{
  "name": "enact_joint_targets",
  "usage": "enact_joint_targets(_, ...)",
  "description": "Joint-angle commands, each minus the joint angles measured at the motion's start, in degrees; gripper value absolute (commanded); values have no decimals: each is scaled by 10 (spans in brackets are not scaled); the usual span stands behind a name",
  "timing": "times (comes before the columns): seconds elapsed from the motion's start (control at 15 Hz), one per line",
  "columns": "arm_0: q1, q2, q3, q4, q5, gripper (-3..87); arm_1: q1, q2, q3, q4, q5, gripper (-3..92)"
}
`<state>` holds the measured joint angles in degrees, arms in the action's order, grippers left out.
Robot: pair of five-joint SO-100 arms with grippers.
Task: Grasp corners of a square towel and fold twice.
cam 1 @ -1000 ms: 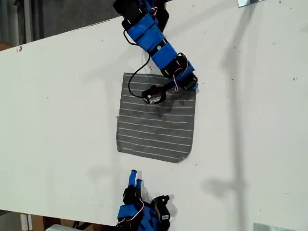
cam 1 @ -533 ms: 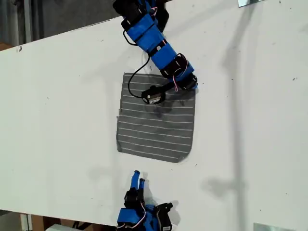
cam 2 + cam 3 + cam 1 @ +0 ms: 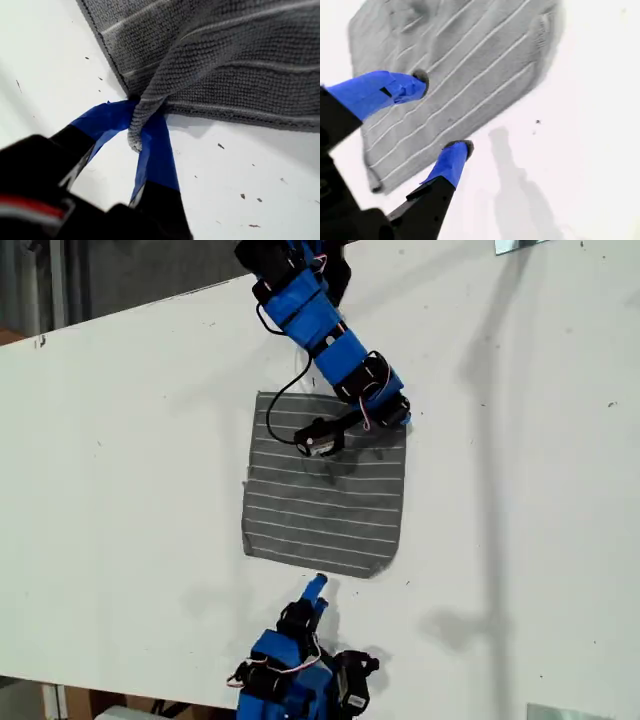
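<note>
Exterior view: towel spread flat mid-table, grey soft cloth with thin white parallel stripes running across from the exterior view's left to its right, roughly square, corners slightly rounded. Looped, nubbly weave and a dark stitched hem in the first wrist view. One corner gathered into a narrow twist and lifted slightly, with folds fanning back into the cloth; rest of the sheet lying smooth. Clamped on that twist: my first gripper, blue jaws closed tight around it, at the towel's upper corner on the exterior view's right. Just off the near hem, about midway along it and apart from the cloth: my second gripper, pointing up toward the towel. In the second wrist view, jaws spread wide with nothing between them, one fingertip over the striped surface, the other over bare white table. Probably next: shift along the hem toward the lower corner on the exterior view's right, same side as the held one, then close on it. Limp fabric, likely to bunch rather than slide.
</note>
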<state>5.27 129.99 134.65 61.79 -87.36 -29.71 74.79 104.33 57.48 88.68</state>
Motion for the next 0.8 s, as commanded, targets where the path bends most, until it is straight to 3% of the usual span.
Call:
enact_joint_targets(0.0, 82, -149, -76, -35, -64, 234, 4, -5, 1, 6, 5, -1)
enact_joint_targets(0.27, 168, -324, -233, 12, -115, 246, -1, -9, 1, 8, 11, -1)
enact_joint_targets(0.73, 150, -468, -377, 25, -67, 258, -5, -7, 1, 8, 11, -1)
